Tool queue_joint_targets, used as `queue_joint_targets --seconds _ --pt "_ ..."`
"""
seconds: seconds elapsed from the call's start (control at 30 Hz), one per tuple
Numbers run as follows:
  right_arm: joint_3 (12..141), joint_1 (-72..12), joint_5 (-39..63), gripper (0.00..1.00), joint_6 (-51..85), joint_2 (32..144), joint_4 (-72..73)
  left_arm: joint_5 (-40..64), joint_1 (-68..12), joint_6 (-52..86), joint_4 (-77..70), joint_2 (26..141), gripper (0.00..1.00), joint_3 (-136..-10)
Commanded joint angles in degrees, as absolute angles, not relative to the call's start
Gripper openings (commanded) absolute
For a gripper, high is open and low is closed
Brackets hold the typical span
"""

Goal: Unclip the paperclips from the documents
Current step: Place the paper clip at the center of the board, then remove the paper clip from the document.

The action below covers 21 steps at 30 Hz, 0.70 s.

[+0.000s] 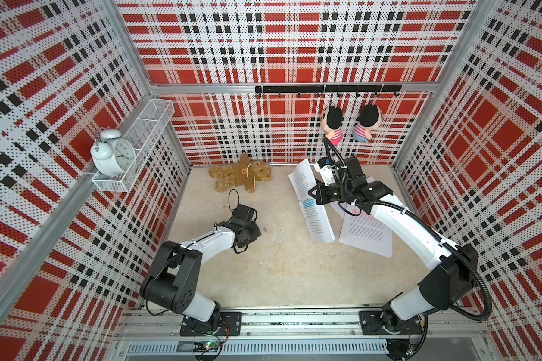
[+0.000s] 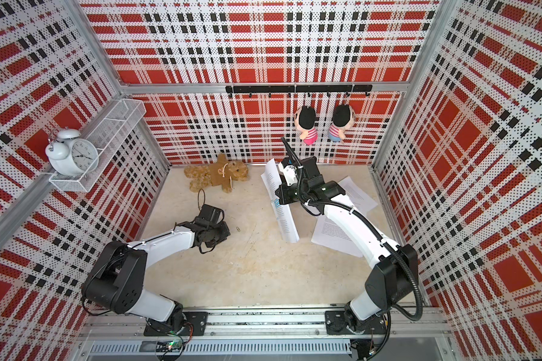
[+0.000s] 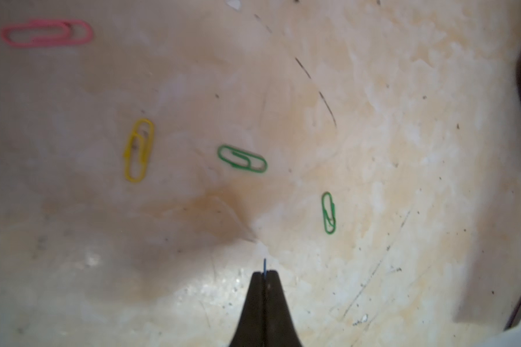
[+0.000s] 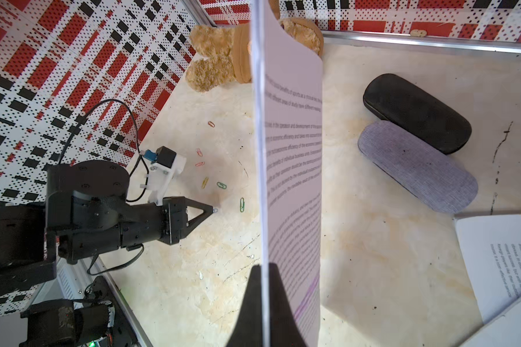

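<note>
Stained beige worktop [image 3: 403, 150] is carrying loose paperclips [image 3: 242, 159] near my left fingers [image 3: 253, 300], which are pinching a blue paperclip [image 3: 265, 266]. My right fingers [image 4: 250, 300] are clamping a document [image 4: 292, 150] by its edge, holding it raised.

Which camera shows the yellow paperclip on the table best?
The left wrist view: the yellow paperclip is large and close. The right wrist view shows it tiny; in the top views I cannot pick it out.

walls [image 1: 294, 47]: red-black plaid | floor [image 1: 279, 268]: stained beige | shelf [image 1: 151, 122]: white mesh
</note>
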<state>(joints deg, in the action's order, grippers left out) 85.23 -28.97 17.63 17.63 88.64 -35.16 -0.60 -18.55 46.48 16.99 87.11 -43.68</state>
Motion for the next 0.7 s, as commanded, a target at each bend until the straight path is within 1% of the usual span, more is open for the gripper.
queue_joint_targets --seconds 0.0,0.03,0.07,0.1,0.17,0.23,0.3,0.33,0.37,0.43,0.57,0.67 --pt "88.1 -29.2 15.5 0.0 19.0 89.5 -38.3 -3.8 -14.8 45.8 15.6 86.7 0.0 -42.9" --pt "89.2 -29.2 15.3 0.0 19.4 90.4 -39.6 -4.1 -13.2 45.3 15.5 86.4 0.0 -42.8" --pt "89.8 -29.2 15.7 0.0 19.7 90.9 -40.3 -4.2 -11.8 44.8 15.3 86.1 0.04 -42.7" --pt "90.2 -29.2 16.3 0.0 20.1 91.5 -40.5 -3.6 -11.0 43.7 14.8 85.6 0.13 -42.6" --pt "90.5 -29.2 17.7 0.0 21.1 91.8 -40.1 -2.6 -10.0 41.4 14.9 84.9 0.25 -43.4" --pt "91.2 -29.2 18.3 0.0 21.6 92.1 -39.9 -1.5 -9.4 39.5 15.8 83.9 0.52 -44.8" --pt "92.4 -29.3 20.0 0.0 21.4 92.4 -40.3 -0.7 -9.3 38.4 16.5 82.3 0.69 -46.2" --pt "93.3 -29.3 20.9 0.0 21.1 92.7 -40.9 0.2 -9.2 37.6 16.2 81.2 0.72 -46.8" --pt "94.0 -29.3 24.3 0.0 19.4 92.7 -40.7 0.7 -9.1 37.1 16.1 80.2 0.73 -47.4" --pt "94.5 -29.5 26.9 0.0 19.1 92.8 -40.0 1.9 -8.4 36.5 15.8 78.1 0.75 -48.6" --pt "96.2 -30.3 30.6 0.0 19.5 92.8 -38.9 10.6 -7.5 35.7 8.7 73.7 0.73 -48.5" --pt "96.9 -31.1 32.1 0.0 21.5 92.6 -37.1 17.2 -6.7 38.4 -0.8 70.3 0.71 -45.3"
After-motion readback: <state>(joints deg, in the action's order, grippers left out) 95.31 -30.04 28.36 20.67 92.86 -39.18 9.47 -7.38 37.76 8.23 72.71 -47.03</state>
